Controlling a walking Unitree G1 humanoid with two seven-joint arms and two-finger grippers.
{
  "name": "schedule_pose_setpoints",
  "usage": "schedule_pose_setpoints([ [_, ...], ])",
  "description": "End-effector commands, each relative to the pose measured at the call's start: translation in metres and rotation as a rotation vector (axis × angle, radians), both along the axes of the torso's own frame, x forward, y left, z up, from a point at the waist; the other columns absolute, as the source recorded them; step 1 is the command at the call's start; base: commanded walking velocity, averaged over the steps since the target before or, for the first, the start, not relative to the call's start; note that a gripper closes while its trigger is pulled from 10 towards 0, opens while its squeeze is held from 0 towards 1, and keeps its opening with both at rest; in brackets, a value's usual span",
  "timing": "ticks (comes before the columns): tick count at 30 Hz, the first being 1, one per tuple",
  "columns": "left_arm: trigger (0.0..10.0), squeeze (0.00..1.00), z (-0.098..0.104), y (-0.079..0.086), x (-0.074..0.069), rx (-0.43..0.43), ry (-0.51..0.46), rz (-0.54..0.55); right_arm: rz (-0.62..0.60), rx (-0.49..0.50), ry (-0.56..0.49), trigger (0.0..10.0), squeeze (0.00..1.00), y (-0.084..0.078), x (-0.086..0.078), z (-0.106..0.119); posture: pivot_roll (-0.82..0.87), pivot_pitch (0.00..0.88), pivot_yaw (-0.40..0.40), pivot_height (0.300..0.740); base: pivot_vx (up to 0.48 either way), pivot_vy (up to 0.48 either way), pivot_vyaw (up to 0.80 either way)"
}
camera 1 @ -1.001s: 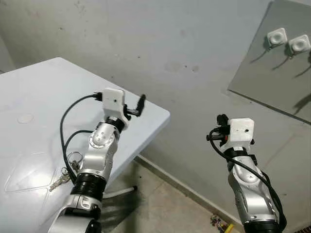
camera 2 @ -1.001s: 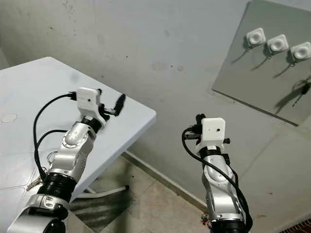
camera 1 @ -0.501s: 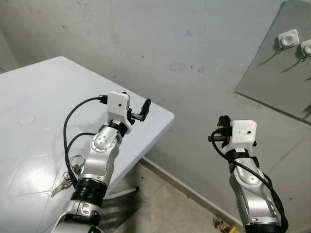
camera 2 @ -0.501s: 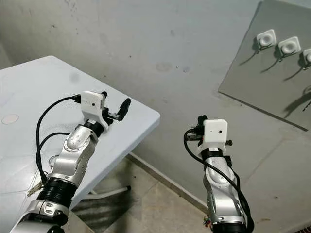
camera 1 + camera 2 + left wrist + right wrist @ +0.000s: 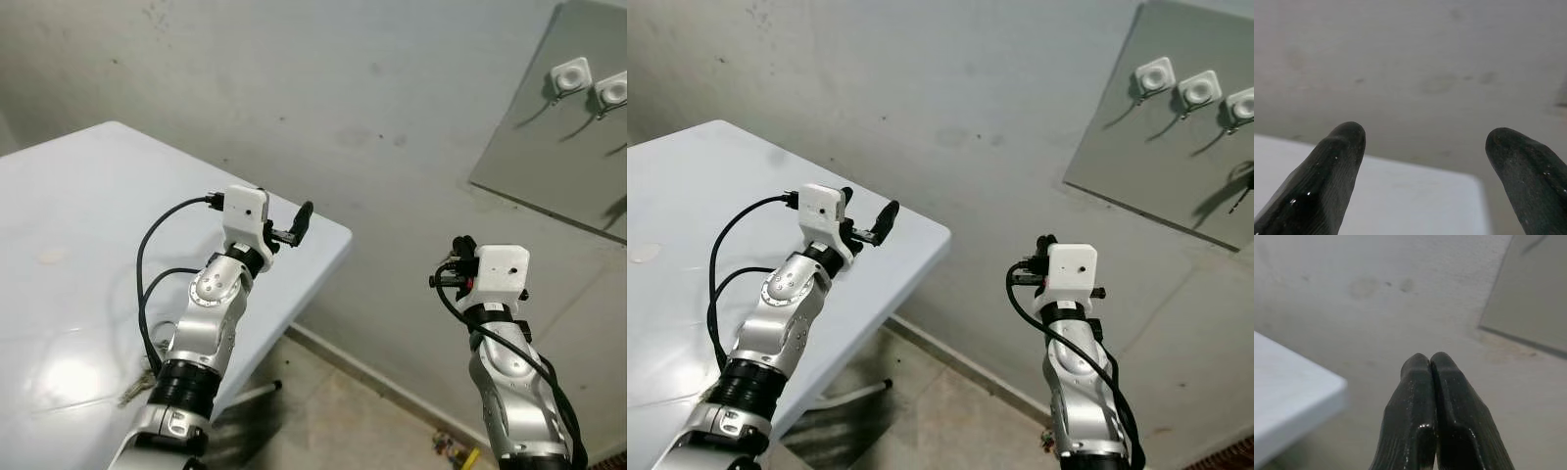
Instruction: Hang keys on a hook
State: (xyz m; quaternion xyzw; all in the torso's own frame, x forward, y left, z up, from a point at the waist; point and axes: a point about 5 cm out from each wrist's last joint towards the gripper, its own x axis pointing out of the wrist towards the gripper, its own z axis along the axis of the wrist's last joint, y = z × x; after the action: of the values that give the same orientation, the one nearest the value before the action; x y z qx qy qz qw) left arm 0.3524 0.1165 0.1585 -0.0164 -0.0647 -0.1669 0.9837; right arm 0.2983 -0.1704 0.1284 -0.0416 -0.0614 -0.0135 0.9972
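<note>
The keys lie on the white bench near its front edge, just beside the left forearm and partly hidden behind it (blurred here, so the ring and blades cannot be told apart). The left gripper is raised above the bench's far right corner, its fingers spread wide with nothing between them. The right gripper is held out toward the grey wall, off the bench's right edge, its fingers pressed together and empty.

The hooks, small white pads on a grey panel, sit high on the wall to the right, well apart from the keys.

As a judgement, the bunch is light, hard metal that will swing and jangle loosely, and it lies flat and slippery on the smooth bench. The ring seems the best place to pinch, leaving an open loop to slip over a hook.
</note>
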Motion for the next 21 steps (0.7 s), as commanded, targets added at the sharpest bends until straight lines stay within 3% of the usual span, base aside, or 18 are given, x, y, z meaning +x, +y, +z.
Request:
schedule_pose_setpoints([
  [1,10.0,0.00,0.0087,-0.0083,0.0018,0.003,-0.022,-0.022,-0.031,-0.006,-0.014,10.0,0.00,-0.0090,0.0003,0.0053,-0.11,0.000,-0.043,0.740,0.000,0.000,-0.74],
  [18,10.0,0.00,0.0084,-0.0072,0.0026,0.032,-0.008,-0.009,-0.034,-0.008,-0.011,10.0,0.00,-0.0093,-0.0001,0.0056,-0.10,0.000,-0.045,0.740,0.000,0.000,-0.74],
  [21,10.0,0.00,0.0080,-0.0067,0.0030,0.048,-0.008,-0.008,-0.036,-0.006,-0.014,10.0,0.00,-0.0088,0.0000,0.0057,-0.10,0.000,-0.044,0.740,0.000,0.000,-0.29],
])
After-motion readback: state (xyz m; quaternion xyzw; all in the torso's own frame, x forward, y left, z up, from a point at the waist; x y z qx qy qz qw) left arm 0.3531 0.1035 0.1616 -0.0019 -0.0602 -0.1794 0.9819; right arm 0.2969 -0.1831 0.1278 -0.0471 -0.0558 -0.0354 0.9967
